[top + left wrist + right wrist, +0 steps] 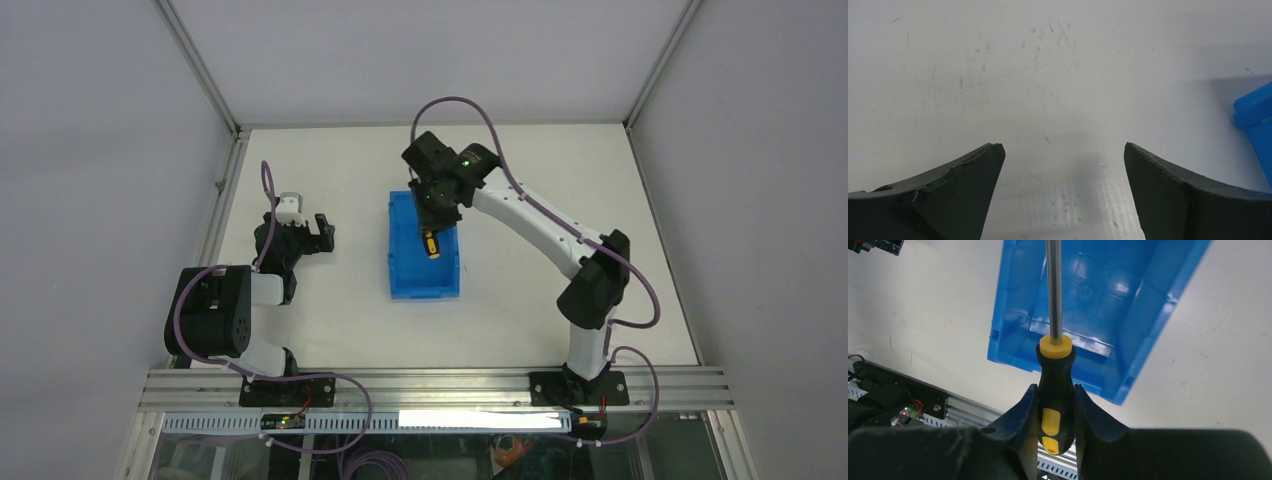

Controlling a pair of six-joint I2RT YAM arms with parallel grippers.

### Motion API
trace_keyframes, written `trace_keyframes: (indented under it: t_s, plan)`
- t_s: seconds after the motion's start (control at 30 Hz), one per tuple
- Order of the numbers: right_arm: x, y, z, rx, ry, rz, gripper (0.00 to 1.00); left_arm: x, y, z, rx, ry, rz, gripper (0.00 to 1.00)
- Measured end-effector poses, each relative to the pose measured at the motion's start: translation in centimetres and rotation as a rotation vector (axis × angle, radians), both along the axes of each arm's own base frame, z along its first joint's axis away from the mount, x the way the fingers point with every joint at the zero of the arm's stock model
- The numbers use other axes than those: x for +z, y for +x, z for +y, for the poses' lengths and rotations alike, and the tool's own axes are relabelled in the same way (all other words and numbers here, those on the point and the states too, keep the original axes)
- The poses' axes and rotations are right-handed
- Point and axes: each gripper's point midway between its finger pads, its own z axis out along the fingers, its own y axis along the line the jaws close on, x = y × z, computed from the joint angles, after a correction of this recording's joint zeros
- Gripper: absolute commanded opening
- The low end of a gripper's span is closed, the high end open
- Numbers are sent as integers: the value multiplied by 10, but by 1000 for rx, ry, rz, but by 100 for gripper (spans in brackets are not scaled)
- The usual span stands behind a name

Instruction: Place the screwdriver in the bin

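Right gripper (1055,390) jaws are clamping the screwdriver (1055,371) handle over the blue bin (1005,315), likely needing release next; left gripper (1063,146) jaws gaping empty.

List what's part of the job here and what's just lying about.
In the job: small black-and-yellow-handled screwdriver with thin metal shaft, clamped in the right gripper; bright blue rectangular plastic bin beneath it.
Lying about: left gripper, open above the white table; purple cables; aluminium rail.
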Motion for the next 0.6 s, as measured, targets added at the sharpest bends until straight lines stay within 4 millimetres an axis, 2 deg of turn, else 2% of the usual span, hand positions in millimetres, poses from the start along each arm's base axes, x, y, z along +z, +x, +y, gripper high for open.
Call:
trace_keyframes:
  t_s: [0.1, 0.17, 0.37, 0.57, 0.6]
  plan:
    - [-19, 1, 25, 42, -19, 13, 0, 0, 0, 0, 0, 0, 0, 99]
    - [-33, -2, 30, 57, -43, 34, 0, 0, 0, 0, 0, 0, 0, 99]
    - [-76, -8, 28, 86, -96, 101, 0, 0, 0, 0, 0, 0, 0, 99]
    - [-142, -8, 26, 103, -195, 178, 0, 0, 0, 0, 0, 0, 0, 99]
    - [-149, -8, 26, 104, -205, 185, 3, 0, 0, 0, 0, 0, 0, 99]
